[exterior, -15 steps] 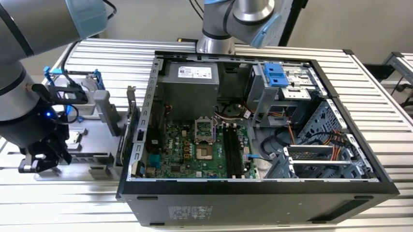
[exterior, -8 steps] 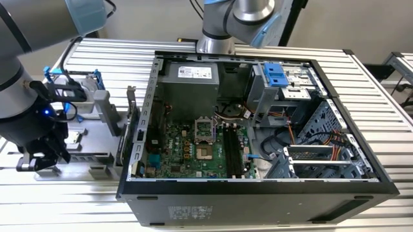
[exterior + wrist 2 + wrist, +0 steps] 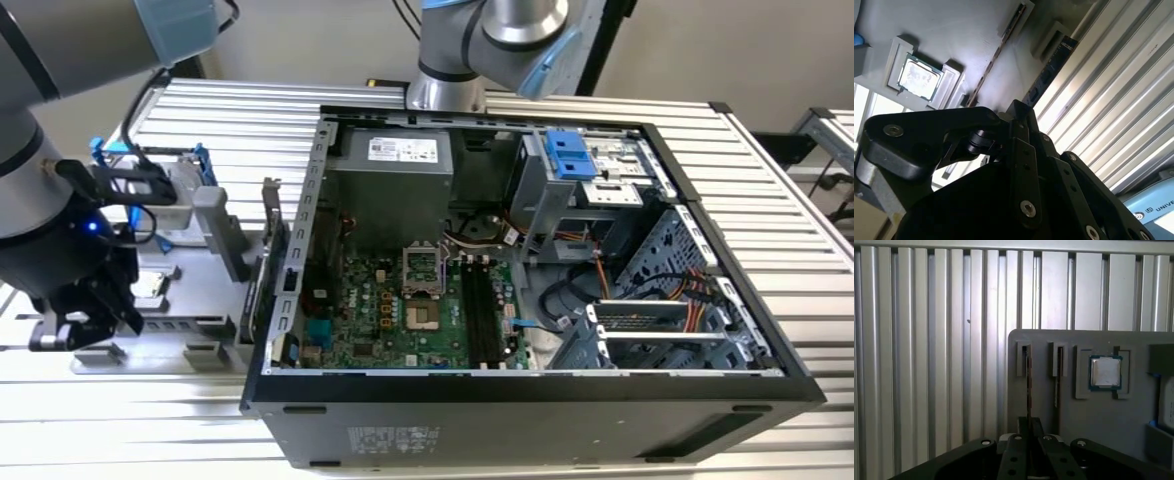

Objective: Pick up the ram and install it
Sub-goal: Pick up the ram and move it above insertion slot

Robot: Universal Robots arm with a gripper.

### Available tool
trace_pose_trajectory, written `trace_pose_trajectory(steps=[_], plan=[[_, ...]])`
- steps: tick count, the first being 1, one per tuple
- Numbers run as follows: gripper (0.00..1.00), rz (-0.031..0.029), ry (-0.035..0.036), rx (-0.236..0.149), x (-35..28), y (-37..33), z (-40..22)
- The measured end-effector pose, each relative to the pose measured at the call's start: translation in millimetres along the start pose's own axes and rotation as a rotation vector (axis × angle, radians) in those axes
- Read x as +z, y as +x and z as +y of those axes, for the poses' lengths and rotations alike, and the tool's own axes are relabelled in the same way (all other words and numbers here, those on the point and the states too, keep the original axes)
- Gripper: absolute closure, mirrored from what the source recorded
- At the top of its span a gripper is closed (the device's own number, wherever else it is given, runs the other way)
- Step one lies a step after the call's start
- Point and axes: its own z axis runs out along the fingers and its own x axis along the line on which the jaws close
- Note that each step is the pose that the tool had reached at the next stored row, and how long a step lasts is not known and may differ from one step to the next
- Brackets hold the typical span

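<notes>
Scene: a robot arm [image 3: 34, 190] reaches down over a grey tray [image 3: 1094, 425] set on the exterior view's left of an open computer case [image 3: 534, 385].
Hand: the black hand [image 3: 1030, 426] [image 3: 1019, 107] hangs low over the tray. Its fingers are drawn close together about one end of the ram and look clenched on it in both wrist views.
Ram: the ram [image 3: 1028, 385] [image 3: 1049, 70] is a thin dark stick seen edge-on. It sits in the tray with its far end in a raised grey holder and its near end between the fingertips.
Second stick: the second stick [image 3: 1058, 380] [image 3: 996, 55] lies just beside the ram and parallel to it. It has its own holder and is apart from the hand.
Chip: a square silver chip [image 3: 1105, 372] [image 3: 916, 78] rests in a recess of the tray, on the far side of the second stick from the ram.
Drive: a drive [image 3: 140, 190] in a blue frame stands on the tray behind the hand in the exterior view.
Case: it lies on its side with the green motherboard [image 3: 387, 310] facing up. Long black slots [image 3: 483, 310] run along the board's side toward the exterior view's right.
Surface: a ribbed metal surface [image 3: 929, 365] carries both tray and case.
</notes>
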Motion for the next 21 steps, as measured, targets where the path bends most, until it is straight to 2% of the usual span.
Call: trace_pose_trajectory(steps=[21], plan=[[1.0, 0.0, 0.0, 0.0, -16.8, -0.5, 0.3]])
